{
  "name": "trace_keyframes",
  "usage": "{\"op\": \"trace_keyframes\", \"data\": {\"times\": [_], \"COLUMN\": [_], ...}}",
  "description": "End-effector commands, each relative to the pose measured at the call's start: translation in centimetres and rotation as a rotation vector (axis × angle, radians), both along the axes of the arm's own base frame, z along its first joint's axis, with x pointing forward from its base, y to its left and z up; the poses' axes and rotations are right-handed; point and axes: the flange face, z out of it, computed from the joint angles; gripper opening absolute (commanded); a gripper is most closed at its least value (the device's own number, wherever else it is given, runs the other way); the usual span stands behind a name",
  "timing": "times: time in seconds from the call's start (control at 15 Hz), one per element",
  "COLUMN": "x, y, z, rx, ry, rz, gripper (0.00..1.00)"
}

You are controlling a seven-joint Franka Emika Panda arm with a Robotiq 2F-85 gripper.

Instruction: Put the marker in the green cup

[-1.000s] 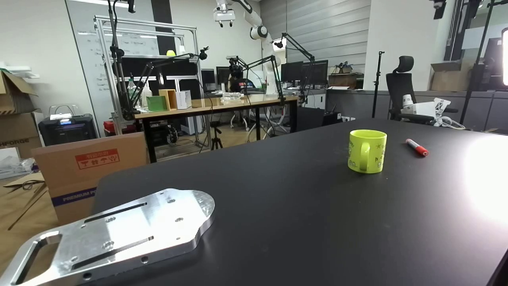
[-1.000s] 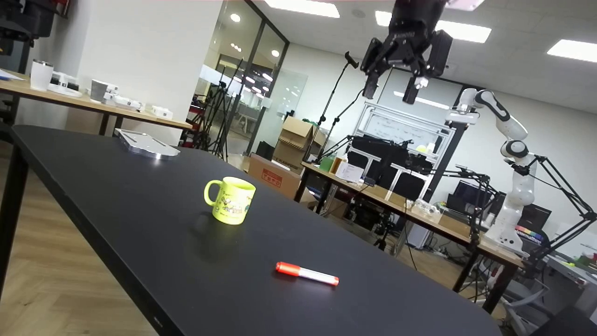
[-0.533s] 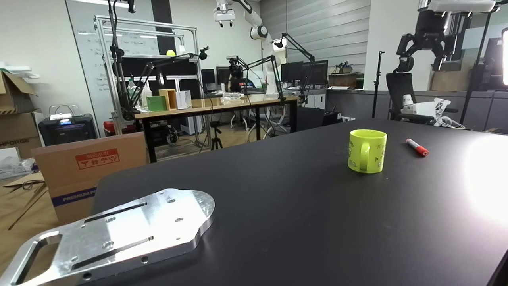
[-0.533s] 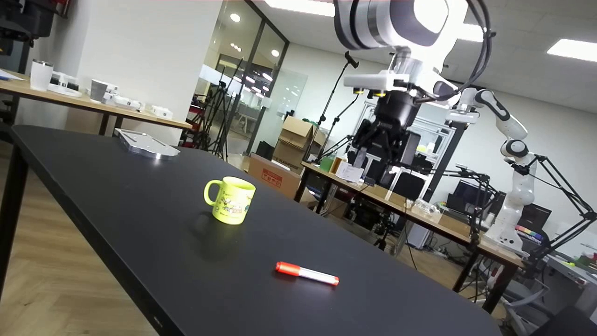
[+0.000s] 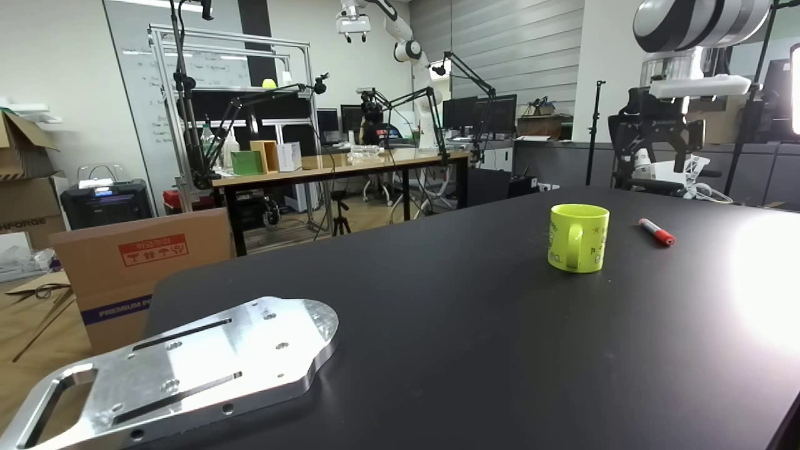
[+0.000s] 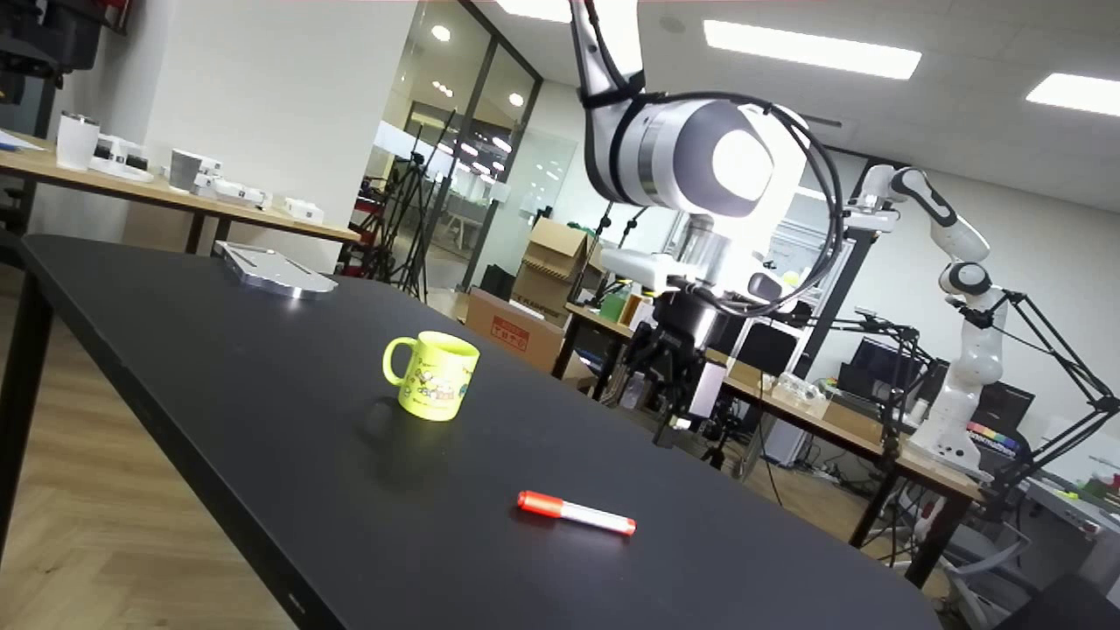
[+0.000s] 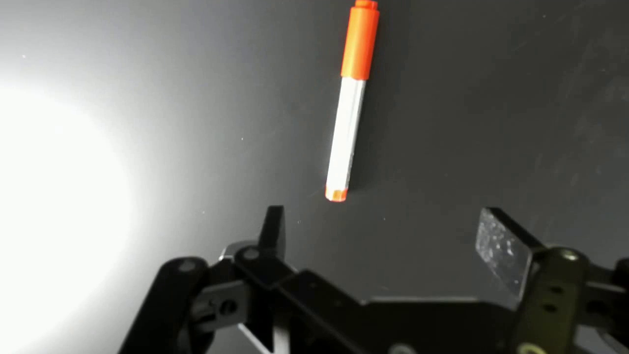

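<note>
While the yellow-green cylindrical cup (image 5: 578, 240) stands upright in an exterior view, the slim red-and-white marker (image 5: 656, 232) lies on the black table (image 5: 437, 350) at the cup's three o'clock. Wrist view: black two-fingered gripper (image 7: 385, 232) at six o'clock, jaws wide apart, empty.

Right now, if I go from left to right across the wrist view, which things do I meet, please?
A bright glare on the dark tabletop → one fingertip of the open gripper → the red-and-white marker → the other fingertip.
</note>
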Motion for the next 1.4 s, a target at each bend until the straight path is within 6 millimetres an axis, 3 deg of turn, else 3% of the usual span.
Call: {"op": "trace_keyframes", "data": {"times": [0.0,0.33,0.73,0.8,0.93,1.33], "x": [0.0,-1.3,-2.4,-2.4,-2.4,-2.2], "y": [0.3,-0.1,-0.8,-0.6,-0.6,0.2], "z": [-3.4,-7.4,-10.3,-10.5,-10.9,-11.0], "rx": [-0.009,0.009,0.003,0.006,0.006,0.001], "ry": [0.034,0.093,0.153,0.153,0.155,0.165], "rz": [-0.082,-0.127,-0.151,-0.163,-0.171,-0.203], "gripper": [1.0,1.0,1.0,0.75,0.67,0.25]}}
